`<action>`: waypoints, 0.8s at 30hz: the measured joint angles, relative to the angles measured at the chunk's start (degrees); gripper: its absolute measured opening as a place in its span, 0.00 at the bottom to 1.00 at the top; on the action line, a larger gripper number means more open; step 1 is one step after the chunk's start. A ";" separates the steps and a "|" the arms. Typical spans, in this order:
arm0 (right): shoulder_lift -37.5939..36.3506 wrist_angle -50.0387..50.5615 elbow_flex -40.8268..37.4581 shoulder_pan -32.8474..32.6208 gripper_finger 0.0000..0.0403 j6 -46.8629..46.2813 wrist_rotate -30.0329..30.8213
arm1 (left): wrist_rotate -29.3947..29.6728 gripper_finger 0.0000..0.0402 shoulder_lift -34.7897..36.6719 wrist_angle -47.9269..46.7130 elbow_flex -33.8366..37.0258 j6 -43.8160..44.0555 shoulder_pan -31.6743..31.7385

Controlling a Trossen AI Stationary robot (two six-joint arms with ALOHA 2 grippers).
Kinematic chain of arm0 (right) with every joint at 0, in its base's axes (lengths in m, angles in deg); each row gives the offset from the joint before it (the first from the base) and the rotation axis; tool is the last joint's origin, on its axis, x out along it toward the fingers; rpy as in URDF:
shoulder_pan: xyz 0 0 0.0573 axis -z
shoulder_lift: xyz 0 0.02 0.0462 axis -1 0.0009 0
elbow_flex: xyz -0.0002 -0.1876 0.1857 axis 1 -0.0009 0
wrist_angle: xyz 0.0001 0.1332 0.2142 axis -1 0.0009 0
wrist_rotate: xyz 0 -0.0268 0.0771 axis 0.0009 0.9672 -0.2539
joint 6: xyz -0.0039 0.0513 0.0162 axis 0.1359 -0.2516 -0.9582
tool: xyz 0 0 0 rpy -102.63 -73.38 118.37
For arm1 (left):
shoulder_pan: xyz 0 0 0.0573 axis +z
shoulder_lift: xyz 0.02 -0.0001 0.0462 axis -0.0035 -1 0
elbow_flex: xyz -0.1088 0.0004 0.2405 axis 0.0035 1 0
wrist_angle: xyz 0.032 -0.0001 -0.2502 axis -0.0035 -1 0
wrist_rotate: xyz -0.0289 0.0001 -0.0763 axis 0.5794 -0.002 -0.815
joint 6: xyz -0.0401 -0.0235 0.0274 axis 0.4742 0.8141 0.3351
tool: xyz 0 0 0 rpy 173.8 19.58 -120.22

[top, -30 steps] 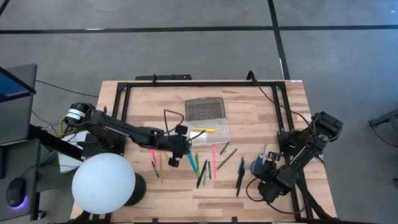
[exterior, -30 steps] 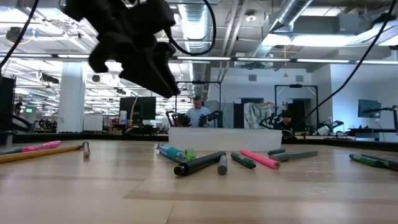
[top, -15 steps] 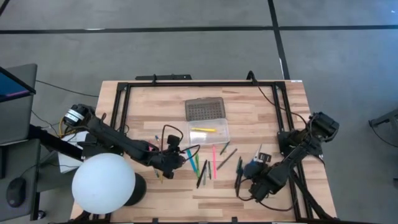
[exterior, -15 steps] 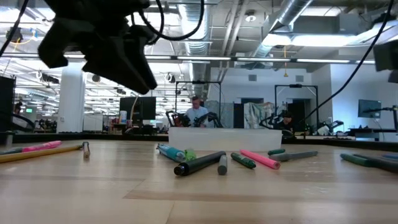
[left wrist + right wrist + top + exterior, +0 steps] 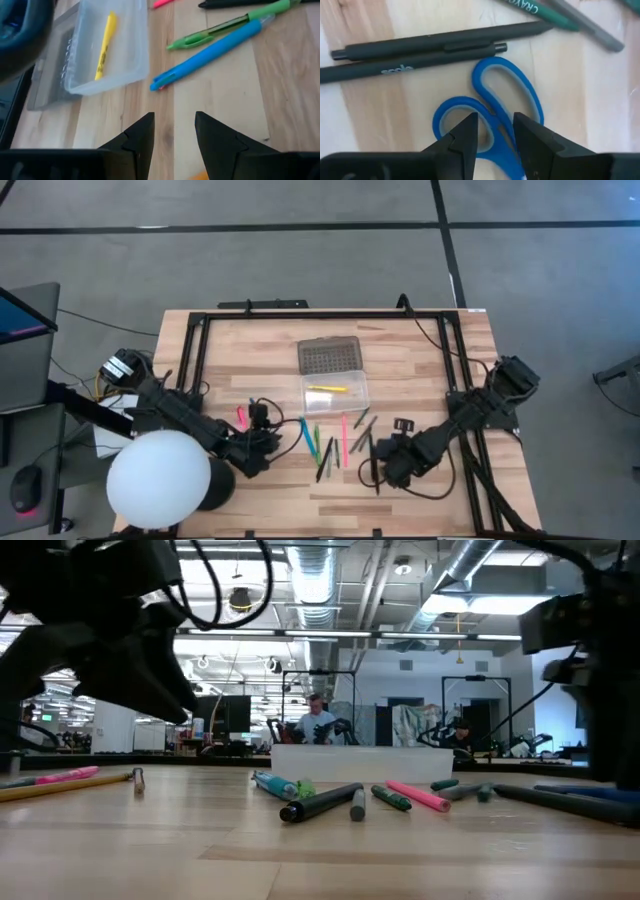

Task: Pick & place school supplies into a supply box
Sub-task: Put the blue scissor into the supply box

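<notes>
The supply box's clear tray (image 5: 336, 392) lies open at mid-table with a yellow marker (image 5: 104, 45) inside; its grey grid lid (image 5: 328, 357) lies flat on the far side. Pens and markers (image 5: 325, 445) lie scattered on the wood nearer than the tray, and a pink one (image 5: 241, 417) lies apart to the left. My left gripper (image 5: 173, 125) is open, low over bare wood near the blue pen (image 5: 210, 50). My right gripper (image 5: 492, 125) is open, right above the blue-handled scissors (image 5: 535, 102), beside two black pens (image 5: 440, 45). My right gripper comes at the scissors from above, one finger on each side of the spot where the two blue handle loops meet (image 5: 496, 137). The scissors lie flat on the table. Whether the fingers touch them, I cannot tell.
A large white sphere (image 5: 158, 478) stands at the table's near left corner, close to my left arm. A black frame rail (image 5: 200, 340) runs round the table top. Cables (image 5: 275, 405) trail from the left wrist. A person shows in the room beyond, far behind the table.
My left gripper has drawn back from beside the tray toward the near left corner and come down low. My right gripper has swung from the right side toward the scattered pens, leftward, and has come over the scissors.
</notes>
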 joint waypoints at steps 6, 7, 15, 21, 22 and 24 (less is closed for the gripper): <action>0.00 0.49 0.00 2.32 0.29 9.59 -0.14 | 5.87 0.34 0.00 0.03 1.22 4.00 -3.37; 0.00 0.49 0.00 2.67 0.29 10.69 -0.22 | 6.77 0.34 0.00 0.04 1.22 4.22 -3.76; 0.00 -0.16 -0.05 6.07 0.29 12.44 -4.32 | 9.58 0.34 0.00 0.36 1.22 5.24 -4.94; -0.16 -2.95 -2.33 8.47 0.29 12.44 -7.62 | 9.59 0.34 0.00 0.36 1.22 5.48 -4.94; -0.24 -3.04 -2.55 8.71 0.29 12.43 -7.90 | 9.60 0.34 0.00 0.34 1.22 5.48 -4.94; -0.30 -3.19 -2.80 9.02 0.29 12.43 -7.93 | 9.60 0.34 0.00 0.34 1.22 5.48 -4.94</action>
